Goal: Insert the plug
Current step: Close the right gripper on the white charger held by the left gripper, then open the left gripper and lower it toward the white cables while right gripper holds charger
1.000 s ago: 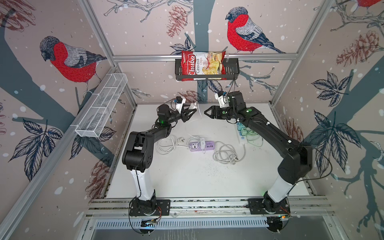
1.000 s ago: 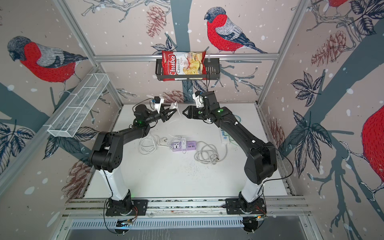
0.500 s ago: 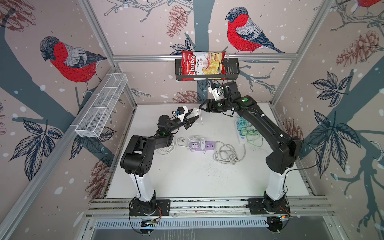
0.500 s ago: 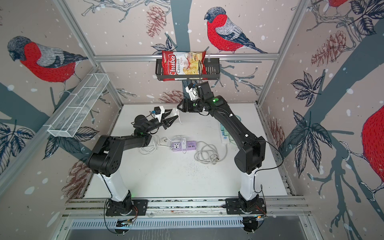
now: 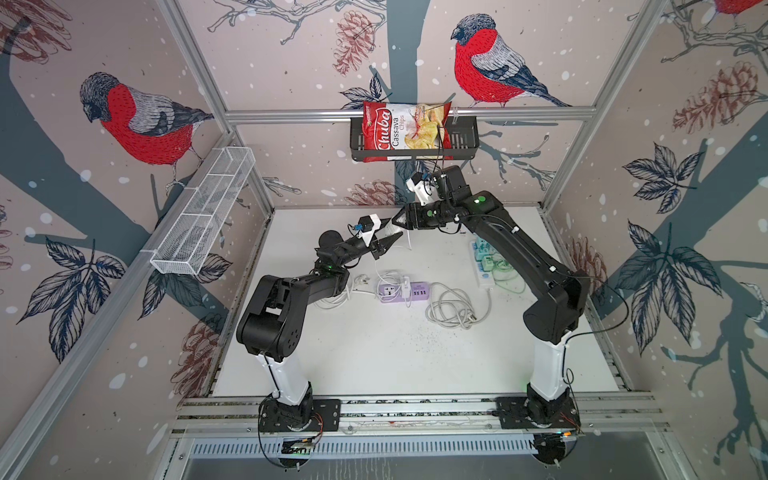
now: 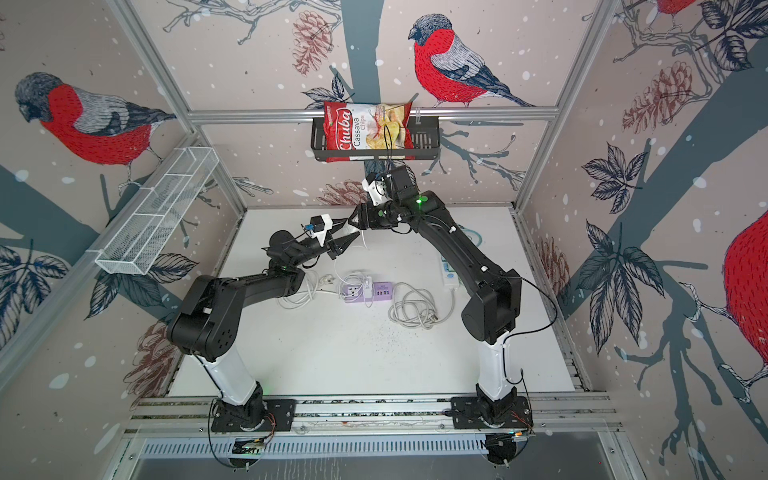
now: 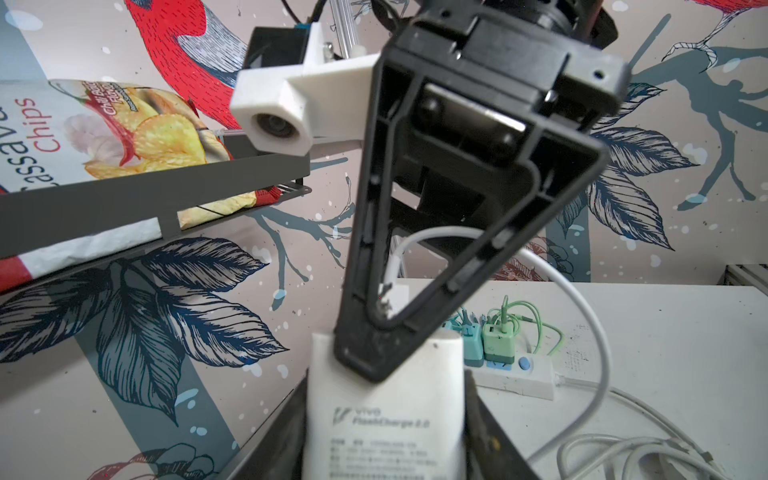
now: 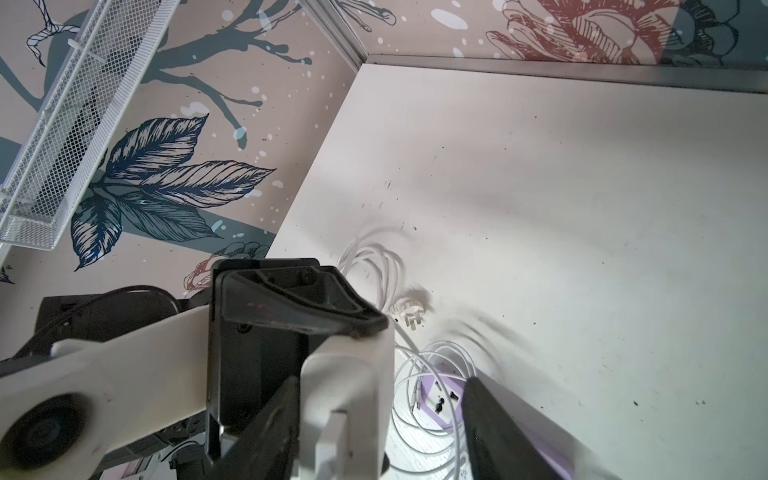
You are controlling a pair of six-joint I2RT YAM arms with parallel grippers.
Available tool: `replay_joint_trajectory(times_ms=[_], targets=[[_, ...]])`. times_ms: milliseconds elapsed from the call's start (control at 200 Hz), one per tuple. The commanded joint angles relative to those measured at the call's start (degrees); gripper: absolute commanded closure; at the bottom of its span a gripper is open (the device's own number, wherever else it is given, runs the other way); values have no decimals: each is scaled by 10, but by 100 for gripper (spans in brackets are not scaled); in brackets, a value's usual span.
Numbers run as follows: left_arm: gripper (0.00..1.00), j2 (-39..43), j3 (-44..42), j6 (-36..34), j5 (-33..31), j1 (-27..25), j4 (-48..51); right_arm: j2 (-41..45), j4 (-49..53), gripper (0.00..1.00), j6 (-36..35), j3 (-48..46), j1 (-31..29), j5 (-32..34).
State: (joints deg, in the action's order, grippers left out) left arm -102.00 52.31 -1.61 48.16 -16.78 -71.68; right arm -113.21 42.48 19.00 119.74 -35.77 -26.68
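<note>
The spread right end effector (image 5: 398,220) had closed in around the white vivo charger (image 7: 386,411), which the left end effector (image 5: 389,237) pinched, likely for a regrasp before insertion.

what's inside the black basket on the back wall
A chips bag fills the left part of the basket in both top views; the rest shows only the basket's dark walls. Anything under or behind the bag is covered by it.
</note>
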Motion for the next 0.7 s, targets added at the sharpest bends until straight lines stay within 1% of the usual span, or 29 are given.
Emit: replay_joint_trajectory(times_ms=[0, 105, 250, 380, 435, 555, 650, 695], targets=[[72, 2, 3, -13, 0, 0, -16, 4, 7, 39, -14, 5, -6, -3], [72, 7, 2, -14, -2, -2, -17, 5, 14, 44, -12, 2, -8, 2], [72, 8, 8, -17, 0, -3, -7, 11, 13, 45, -14, -10, -10, 3], [72, 9, 8, -19, 2, -4, -3, 12, 13, 53, -16, -14, -10, 4], [72, 9, 7, -19, 6, -5, -3, 14, 10, 54, -17, -16, -10, 3], [72, 12, 6, -19, 9, -7, -4, 11, 7, 61, -18, -14, -11, 0], [71, 13, 3, -20, 7, -9, -3, 9, 6, 71, -19, -15, -13, -6], [67, 13, 4, -19, 5, -8, -3, 9, 6, 76, -21, -16, -14, -5]])
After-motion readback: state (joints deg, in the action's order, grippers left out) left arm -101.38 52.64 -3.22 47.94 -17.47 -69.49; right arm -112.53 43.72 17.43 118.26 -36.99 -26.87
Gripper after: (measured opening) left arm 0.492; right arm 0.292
